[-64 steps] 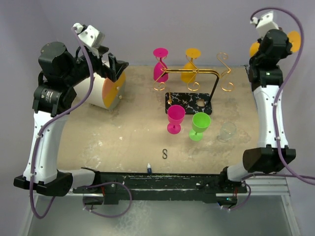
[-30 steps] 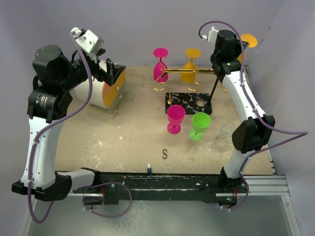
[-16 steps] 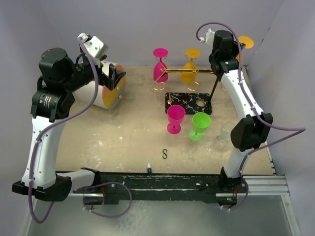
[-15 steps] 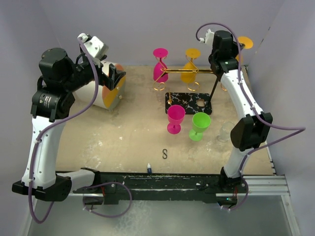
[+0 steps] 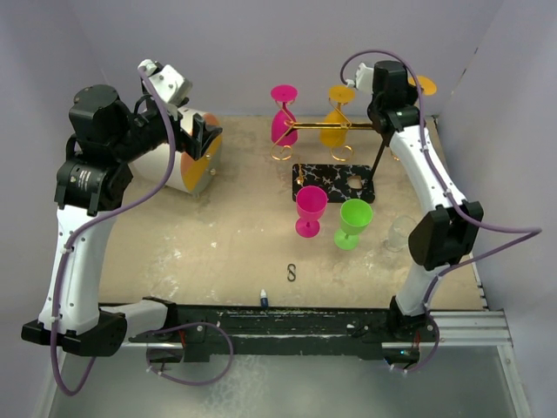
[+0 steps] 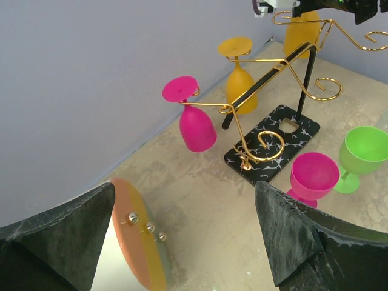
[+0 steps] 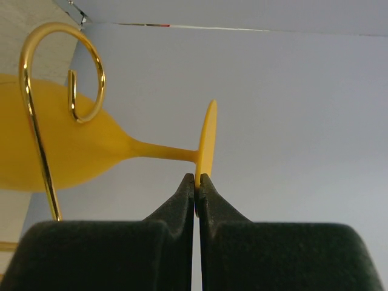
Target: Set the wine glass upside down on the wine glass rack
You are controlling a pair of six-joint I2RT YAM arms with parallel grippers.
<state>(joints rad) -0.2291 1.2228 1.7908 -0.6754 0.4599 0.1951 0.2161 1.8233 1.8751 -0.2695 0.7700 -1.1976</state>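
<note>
At far right end of gold-wire wine glass rack (image 5: 361, 128) on black marble-veined base: smooth matte orange wine glass (image 7: 91, 151), bowl beside spiral hook; cannot tell if stem is seated. Thin disc foot pinched at rim by right gripper (image 7: 195, 182), likely so bowl hangs down and stem slides freely between wires. Idle left gripper (image 6: 185, 200) spread wide, empty, well apart. Hanging inverted: pink glass (image 5: 283, 117), second orange glass (image 5: 337, 117); opaque rounded bowls, flat feet.

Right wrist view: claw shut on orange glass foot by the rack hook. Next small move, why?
Probably lower the orange glass slightly before releasing: the right claw pinches its foot rim, and the rack hook overlaps the bowl, not the stem, so the foot seems not yet seated.
</note>
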